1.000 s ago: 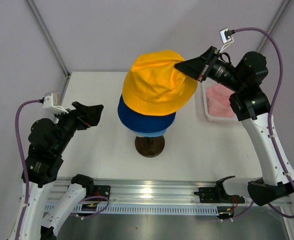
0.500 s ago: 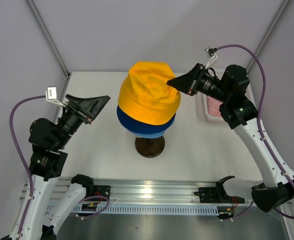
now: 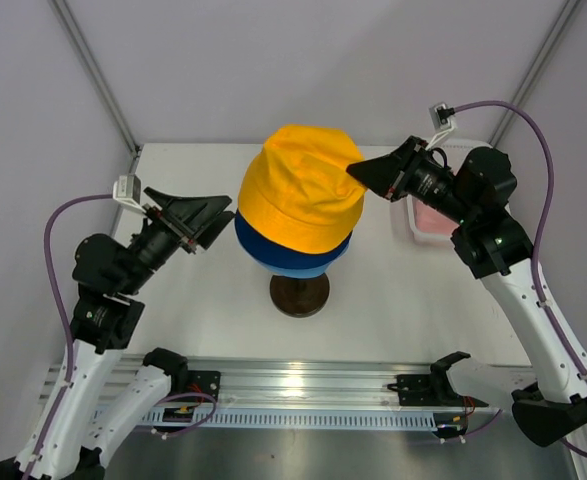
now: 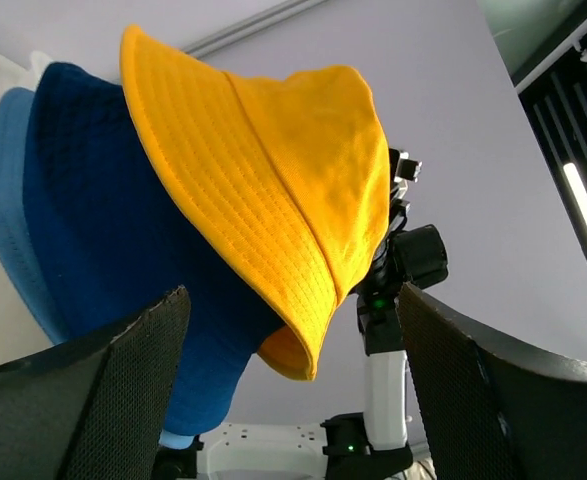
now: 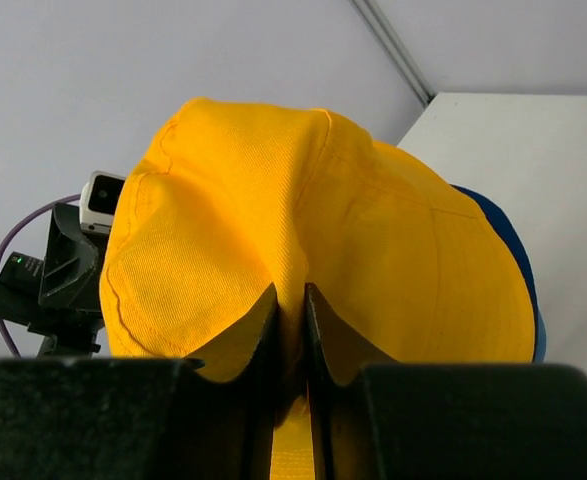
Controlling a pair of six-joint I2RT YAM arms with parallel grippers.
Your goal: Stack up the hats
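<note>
right gripper (image 5: pixel 291 300): pinched on fold of yellow-orange hat (image 3: pixel 298 185) | left gripper (image 3: pixel 221 213): fingers apart, beside navy hat (image 3: pixel 273 240)

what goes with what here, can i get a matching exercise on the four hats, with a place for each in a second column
Things:
1. yellow-orange hat
2. navy blue hat
3. light blue hat
4. pink hat

Places:
a. bottom of the stack
b. in the white basket at the right
c. top of the stack, pinched by the right end effector
d. middle of the stack

Pairs: 1-c, 2-d, 3-a, 4-b
</note>
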